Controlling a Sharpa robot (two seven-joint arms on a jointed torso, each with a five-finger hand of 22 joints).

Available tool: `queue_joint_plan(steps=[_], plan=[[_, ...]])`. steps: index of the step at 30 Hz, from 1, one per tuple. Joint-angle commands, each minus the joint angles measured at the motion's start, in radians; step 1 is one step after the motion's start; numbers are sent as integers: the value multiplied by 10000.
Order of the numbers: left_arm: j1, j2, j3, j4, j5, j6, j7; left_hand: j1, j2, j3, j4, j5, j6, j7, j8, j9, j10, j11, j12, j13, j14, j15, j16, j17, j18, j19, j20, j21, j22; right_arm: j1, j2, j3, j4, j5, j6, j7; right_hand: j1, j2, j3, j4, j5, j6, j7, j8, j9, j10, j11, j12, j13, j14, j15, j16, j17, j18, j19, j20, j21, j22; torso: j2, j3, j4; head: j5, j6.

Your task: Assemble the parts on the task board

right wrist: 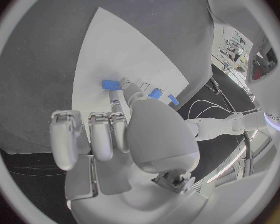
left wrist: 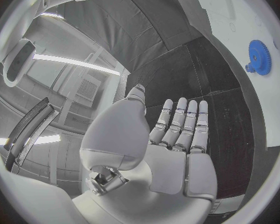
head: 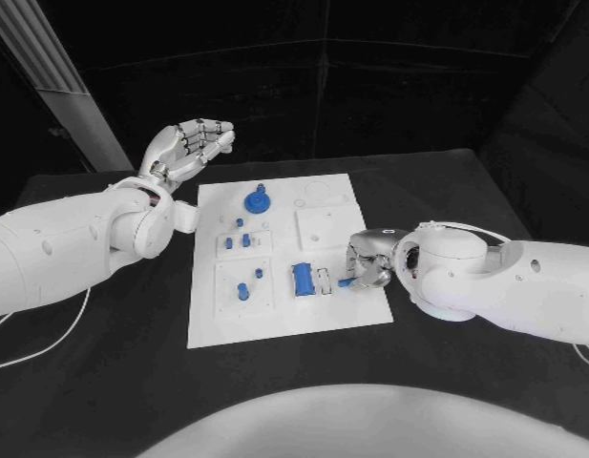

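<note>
The white task board (head: 274,320) lies in the middle of the black table. On it are a blue gear (head: 256,201) at the far end, small blue parts (head: 243,239) in the middle, and a blue block (head: 301,277) nearer me. My right hand (head: 366,262) is low over the board's right side, just right of the block. One finger (right wrist: 118,100) reaches out to a small blue part (right wrist: 109,84) while the others curl in; whether it holds the part is unclear. My left hand (head: 191,148) is raised beyond the board's far left corner, fingers straight, holding nothing. The gear (left wrist: 259,57) also appears beyond the left hand (left wrist: 177,134).
Two more blue parts (right wrist: 155,93) sit on the board past my right thumb. A pale slanted post (head: 60,81) rises behind the table at the far left. A cable (head: 26,339) trails on the table under my left arm.
</note>
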Motion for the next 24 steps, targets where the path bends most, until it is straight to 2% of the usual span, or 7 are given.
queue_joint_plan(steps=[1, 7, 16, 24], plan=[[15, -4, 6, 12, 17, 114, 1635, -24, 91, -62, -16, 45, -59, 1161, 68, -11, -79, -5, 32, -15, -21, -6, 61, -10, -175, -19, -2, -46, -11, -71, 13, -27, 42, -842, 472, -94, -3, -135, 4, 7, 94, 95, -3, 57, 45, 1041, -99, 37, 2630, 1059, -55, 24, 2635, -151, 1071, 4, 33, 2635, -6, -2, -8, -10, 2], [14, 4, 6, 7, 17, 128, 1628, -24, 91, -62, -16, 45, -59, 1161, 68, -11, -79, -5, 32, -15, -21, -6, 61, -10, -175, -19, -2, -46, -11, -157, 64, -27, -2, -1195, 679, -215, -8, -187, 206, 3, 560, 207, -68, 109, 212, 1041, -163, 37, 2630, 1059, -111, 24, 2635, -151, 1071, -51, 33, 2635, -8, -1, -1, -27, 2], [11, 4, 6, 17, 17, 147, 1614, -24, 91, -62, -16, 45, -59, 1161, 68, -11, -79, -5, 32, -15, -21, -6, 61, -10, -175, -19, -2, -46, -11, -217, 134, -28, -40, -1642, 882, -394, -141, -176, 270, 75, 683, 213, -83, 121, 309, 1041, -181, 37, 2630, 1059, -132, 24, 2635, -151, 1071, -74, 33, 2635, 0, 2, 2, -23, 2], [10, 8, 6, 24, 17, 161, 1614, -24, 91, -62, -16, 45, -59, 1161, 68, -11, -79, -5, 32, -15, -21, -6, 61, -10, -175, -19, -2, -46, -11, -231, 217, -29, -106, -1880, 1240, -546, -254, -327, 508, 4, 1398, 160, -95, 93, 513, 1041, -197, 37, 2630, 1059, -148, 24, 2635, -151, 1071, -104, 33, 2635, 4, -1, -1, -15, 2]])
